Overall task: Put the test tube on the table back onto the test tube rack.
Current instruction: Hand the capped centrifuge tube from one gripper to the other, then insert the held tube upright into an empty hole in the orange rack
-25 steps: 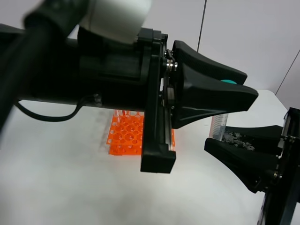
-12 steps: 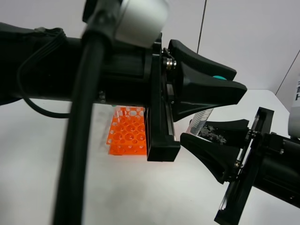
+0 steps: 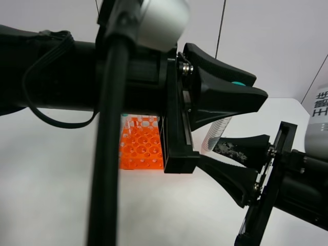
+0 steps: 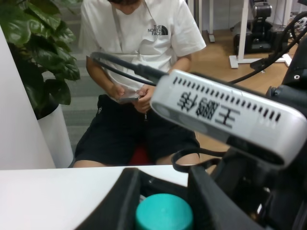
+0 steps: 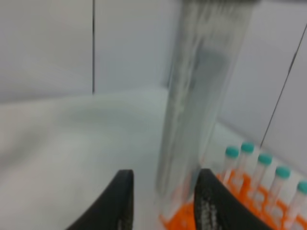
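My left gripper (image 3: 250,88) is shut on the teal-green cap (image 3: 237,83) of the test tube (image 3: 215,132), held tilted high above the white table (image 3: 61,205). The left wrist view shows the cap (image 4: 163,214) between its fingers. My right gripper (image 3: 209,154) comes in from the right. Its jaws stand open on either side of the tube's lower end. The right wrist view shows the blurred tube (image 5: 192,110) between the fingers (image 5: 122,201). The orange test tube rack (image 3: 139,149) stands on the table behind and below the left arm.
The rack holds several teal-capped tubes (image 5: 261,177) in a row. The left arm and its cable (image 3: 107,154) hide much of the exterior view. A seated person (image 4: 139,72) and a plant (image 4: 38,48) are beyond the table's edge.
My right gripper has moved left and turned, bringing its open jaws up to the tube's lower end. The tube now hangs more tilted. The left gripper has barely shifted.
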### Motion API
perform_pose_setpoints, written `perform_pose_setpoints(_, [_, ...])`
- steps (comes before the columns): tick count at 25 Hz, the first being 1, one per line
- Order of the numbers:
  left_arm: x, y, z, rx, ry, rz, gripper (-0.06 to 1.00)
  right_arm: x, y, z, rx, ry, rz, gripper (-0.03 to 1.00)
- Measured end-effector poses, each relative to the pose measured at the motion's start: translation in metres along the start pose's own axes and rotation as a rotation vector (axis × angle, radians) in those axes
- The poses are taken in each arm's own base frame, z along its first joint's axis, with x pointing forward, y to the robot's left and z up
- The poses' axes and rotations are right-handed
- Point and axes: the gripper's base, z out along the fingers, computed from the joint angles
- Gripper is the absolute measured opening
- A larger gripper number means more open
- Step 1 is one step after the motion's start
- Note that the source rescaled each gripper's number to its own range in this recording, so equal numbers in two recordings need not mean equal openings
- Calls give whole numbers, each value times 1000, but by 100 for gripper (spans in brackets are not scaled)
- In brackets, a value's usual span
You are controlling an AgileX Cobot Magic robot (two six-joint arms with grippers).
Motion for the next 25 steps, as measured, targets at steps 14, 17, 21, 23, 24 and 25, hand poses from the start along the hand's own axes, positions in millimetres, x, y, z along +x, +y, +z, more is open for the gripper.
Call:
perform_pose_setpoints(14, [3,19,-9,-68,8,-31,0,-1,-49,-17,198,615,131,53])
perform_pose_setpoints(17, [6,29,-14,-107,12,-52,0,-12,-73,-29,354,689,147,53])
perform_pose_setpoints(21, [8,40,-21,-151,17,-60,0,-18,-96,-47,553,759,207,53])
perform_pose_setpoints(23, [9,45,-24,-170,20,-63,0,-17,-103,-53,633,765,249,53])
perform_pose_setpoints(24, [9,46,-24,-175,20,-63,0,-16,-106,-55,669,761,275,53])
perform_pose_setpoints(25, [9,47,-25,-179,21,-64,0,-16,-108,-57,698,758,294,53])
